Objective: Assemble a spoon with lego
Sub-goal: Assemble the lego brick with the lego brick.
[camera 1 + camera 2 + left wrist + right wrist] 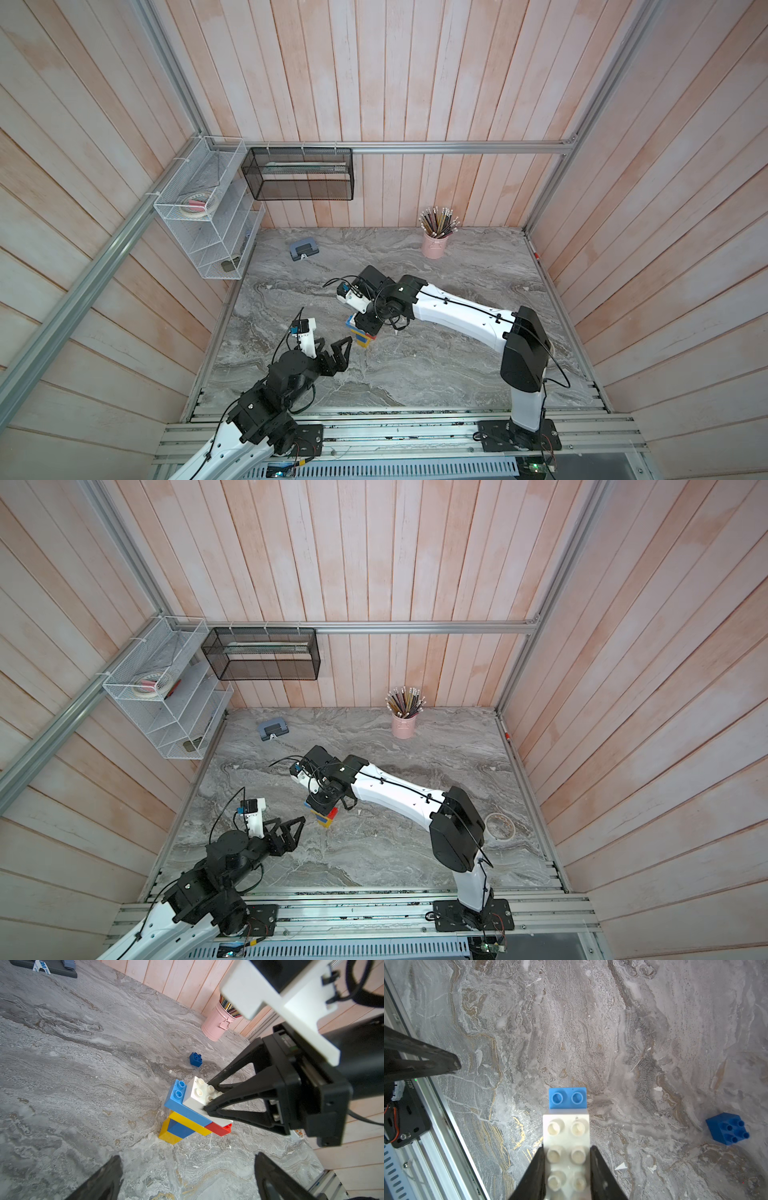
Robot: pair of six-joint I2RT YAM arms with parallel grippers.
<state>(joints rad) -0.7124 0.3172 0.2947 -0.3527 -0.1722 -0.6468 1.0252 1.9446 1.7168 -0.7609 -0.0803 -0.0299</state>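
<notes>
My right gripper (566, 1148) clamps the white brick (566, 1126) topping the blue, yellow and red spoon (360, 338) mid-frame; my left gripper (332, 348) gapes wide.

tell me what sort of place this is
Probably a robot lab cell dressed as a desk corner: an aluminium frame around plank walls, a left arm and right arm bolted to a rail along the table, and a pink pencil cup and white wire organiser as props.

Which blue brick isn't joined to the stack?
The dark blue square brick, alone on the table; the other blue bricks sit locked into the stack.
</notes>
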